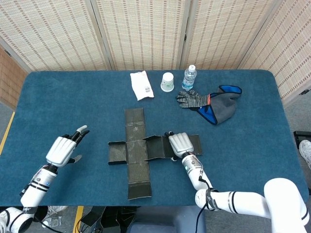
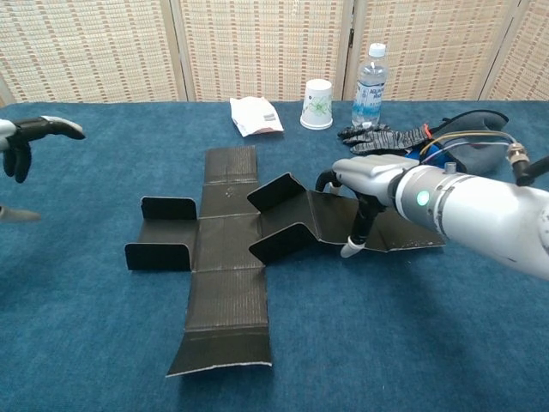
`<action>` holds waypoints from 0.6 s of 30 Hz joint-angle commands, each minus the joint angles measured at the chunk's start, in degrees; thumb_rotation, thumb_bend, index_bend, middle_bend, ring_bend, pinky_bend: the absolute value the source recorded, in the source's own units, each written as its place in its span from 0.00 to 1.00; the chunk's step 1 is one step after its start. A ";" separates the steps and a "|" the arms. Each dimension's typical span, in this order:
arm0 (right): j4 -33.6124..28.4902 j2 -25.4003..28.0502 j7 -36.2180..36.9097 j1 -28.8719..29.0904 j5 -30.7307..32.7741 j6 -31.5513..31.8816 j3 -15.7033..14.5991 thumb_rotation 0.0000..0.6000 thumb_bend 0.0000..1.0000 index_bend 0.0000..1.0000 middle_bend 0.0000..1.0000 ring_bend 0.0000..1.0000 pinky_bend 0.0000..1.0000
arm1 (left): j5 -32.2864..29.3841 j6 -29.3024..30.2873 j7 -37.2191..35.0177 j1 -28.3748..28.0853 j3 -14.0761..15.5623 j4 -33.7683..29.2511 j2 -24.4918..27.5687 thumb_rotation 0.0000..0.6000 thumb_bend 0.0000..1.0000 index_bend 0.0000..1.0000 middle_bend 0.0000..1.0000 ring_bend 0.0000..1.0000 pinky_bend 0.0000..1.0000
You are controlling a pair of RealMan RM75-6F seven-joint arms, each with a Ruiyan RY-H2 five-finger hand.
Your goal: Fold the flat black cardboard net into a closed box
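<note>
Both hands are up: the right hand (image 1: 180, 144) (image 2: 367, 183) presses fingers-down on the net's (image 1: 133, 150) (image 2: 225, 254) right arm, mid-table, holding it between thumb and fingers. Side flaps stand up beside it. Left hand (image 1: 64, 148) (image 2: 21, 137) hovers empty, fingers spread, well left of the net. Cup (image 1: 167, 81), bottle (image 1: 189, 77), gloves (image 1: 209, 103) sit far.

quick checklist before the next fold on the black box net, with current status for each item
1. Right hand on the cardboard net: ok, it rests on the right wing.
2. Left hand ready to help: not ok, it hovers open, off the net.
3. Small side flaps raised: ok, standing on both wings.
4. Long panels folded: not ok, near and far panels lie flat.
5. Clutter clear of net: ok, paper cup, bottle and gloves sit apart, farther back.
</note>
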 commanded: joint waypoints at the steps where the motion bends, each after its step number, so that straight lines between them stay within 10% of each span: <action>1: -0.13 0.55 0.73 0.18 -0.31 -0.28 -0.60 1.00 0.18 0.21 0.33 0.88 1.00 | 2.89 -2.24 -0.34 -3.57 1.51 5.76 -4.65 1.00 0.12 0.00 0.00 0.55 0.64; 18: -0.03 1.53 4.54 0.31 -1.82 0.05 -3.02 1.00 0.16 0.21 0.33 0.88 1.00 | 3.11 -2.27 -1.10 -6.60 4.33 16.44 -15.15 1.00 0.12 0.00 0.00 0.55 0.70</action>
